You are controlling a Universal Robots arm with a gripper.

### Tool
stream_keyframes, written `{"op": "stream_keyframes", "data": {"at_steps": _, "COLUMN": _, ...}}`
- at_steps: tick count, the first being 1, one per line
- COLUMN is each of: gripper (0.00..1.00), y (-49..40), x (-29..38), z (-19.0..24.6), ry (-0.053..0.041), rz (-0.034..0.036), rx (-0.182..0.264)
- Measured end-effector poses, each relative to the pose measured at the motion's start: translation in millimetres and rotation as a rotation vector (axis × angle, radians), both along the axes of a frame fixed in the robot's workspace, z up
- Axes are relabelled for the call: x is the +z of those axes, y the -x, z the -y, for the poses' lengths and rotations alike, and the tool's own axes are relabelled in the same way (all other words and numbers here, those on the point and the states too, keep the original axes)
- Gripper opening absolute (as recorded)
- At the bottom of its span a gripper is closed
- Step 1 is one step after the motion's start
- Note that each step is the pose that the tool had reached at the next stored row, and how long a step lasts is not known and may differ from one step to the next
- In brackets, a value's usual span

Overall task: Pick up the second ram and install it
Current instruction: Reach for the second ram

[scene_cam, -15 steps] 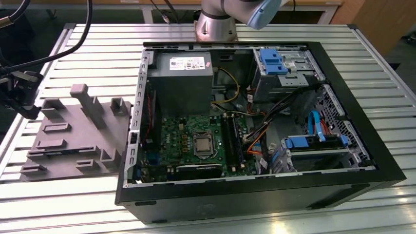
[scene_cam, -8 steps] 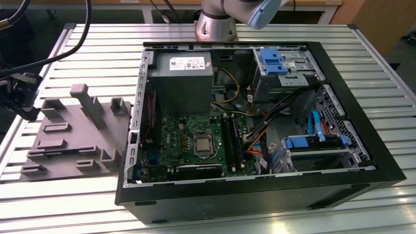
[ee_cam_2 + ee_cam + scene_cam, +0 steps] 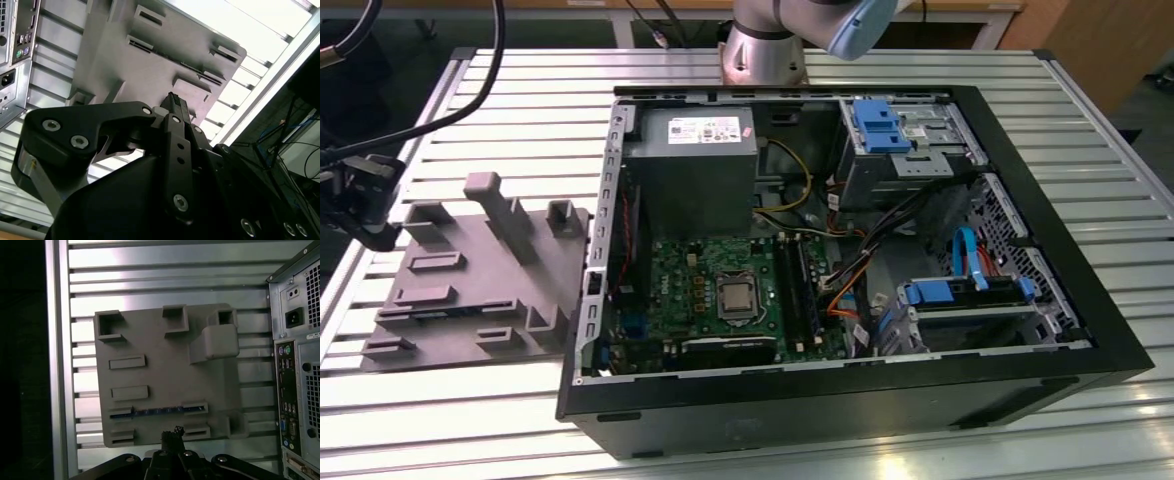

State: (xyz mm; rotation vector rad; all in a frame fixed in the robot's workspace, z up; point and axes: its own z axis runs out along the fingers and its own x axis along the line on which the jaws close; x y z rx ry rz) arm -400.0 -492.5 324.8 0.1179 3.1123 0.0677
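At the end effector point(image 3: 172, 431): tips look pressed together, clamping nothing. Hangs over the edge of the grey tray point(image 3: 165, 365), apart from it, just short of the second ram point(image 3: 155, 413). Second ram found standing on edge in a tray slot, a blue-green strip between low raised blocks. Not yet lifted, well apart from the PC case point(image 3: 854, 400).

Likely trouble:
- Coming down with tips together would jab the stick's top edge or skid off it.
- If off-centre or skewed to the slot, could pinch a raised block point(image 3: 196, 406) along with the stick, or lift one end and jam it.
- Thin and smooth, so could slip or swing in a light grip.
- On the way over, could clip the PC case's wall or snag the orange cables point(image 3: 847, 290) beside the memory slots point(image 3: 797, 285).
- Could seat crooked and bend the stick if pressed with the notch off.

Around:
- Tall tray block point(image 3: 215, 342) apart from the stick, probably not in the way.
- Slatted bench point(image 3: 520, 90) under everything.
- PC case lying open on the exterior view's right of the tray, rear ports point(image 3: 295, 405) facing it.
- Inside: motherboard point(image 3: 707, 270), power supply point(image 3: 691, 160), blue drive brackets point(image 3: 881, 125).
- Cannot tell whether a stick already sits in the memory slots.
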Motion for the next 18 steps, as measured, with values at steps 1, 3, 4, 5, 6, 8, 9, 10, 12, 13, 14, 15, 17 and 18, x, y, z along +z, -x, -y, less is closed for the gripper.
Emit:
{"op": "stream_keyframes", "data": {"at_steps": 1, "gripper": 0.11, "y": 0.3, "x": -0.4, "z": 0.2, "ry": 0.0, "rz": 0.0, "rx": 0.0}}
{"op": "stream_keyframes", "data": {"at_steps": 3, "gripper": 0.11, "y": 0.8, "x": -1.2, "z": 0.6, "ry": 0.0, "rz": 0.0, "rx": 0.0}}
{"op": "stream_keyframes", "data": {"at_steps": 4, "gripper": 0.11, "y": 1.0, "x": -1.6, "z": 0.9, "ry": 0.0, "rz": 0.0, "rx": 0.0}}
{"op": "stream_keyframes", "data": {"at_steps": 5, "gripper": 0.11, "y": 1.2, "x": -2.0, "z": 1.1, "ry": 0.0, "rz": 0.0, "rx": 0.0}}
{"op": "stream_keyframes", "data": {"at_steps": 6, "gripper": 0.11, "y": 1.4, "x": -2.4, "z": 1.3, "ry": 0.0, "rz": 0.0, "rx": 0.0}}
{"op": "stream_keyframes", "data": {"at_steps": 8, "gripper": 0.11, "y": 2.0, "x": -3.3, "z": 1.8, "ry": 0.0, "rz": 0.0, "rx": 0.0}}
{"op": "stream_keyframes", "data": {"at_steps": 9, "gripper": 0.11, "y": 2.2, "x": -3.6, "z": 2.0, "ry": 0.0, "rz": 0.0, "rx": 0.0}}
{"op": "stream_keyframes", "data": {"at_steps": 10, "gripper": 0.11, "y": 2.4, "x": -4.1, "z": 2.3, "ry": -0.0001, "rz": 0.0, "rx": 0.0}}
{"op": "stream_keyframes", "data": {"at_steps": 12, "gripper": 0.11, "y": 2.9, "x": -5.0, "z": 2.8, "ry": 0.0, "rz": 0.0, "rx": 0.0}}
{"op": "stream_keyframes", "data": {"at_steps": 13, "gripper": 0.11, "y": 3.1, "x": -5.3, "z": 3.0, "ry": 0.0, "rz": -0.0001, "rx": 0.0}}
{"op": "stream_keyframes", "data": {"at_steps": 14, "gripper": 0.11, "y": 3.2, "x": -5.7, "z": 3.3, "ry": 0.0002, "rz": 0.0, "rx": 0.0}}
{"op": "stream_keyframes", "data": {"at_steps": 15, "gripper": 0.11, "y": 3.4, "x": -6.2, "z": 3.5, "ry": 0.0001, "rz": 0.0, "rx": 0.0}}
{"op": "stream_keyframes", "data": {"at_steps": 17, "gripper": 0.11, "y": 3.8, "x": -7.1, "z": 3.9, "ry": -0.0001, "rz": 0.0, "rx": 0.0}}
{"op": "stream_keyframes", "data": {"at_steps": 18, "gripper": 0.11, "y": 3.9, "x": -7.6, "z": 4.2, "ry": -0.0001, "rz": 0.0, "rx": 0.0}}
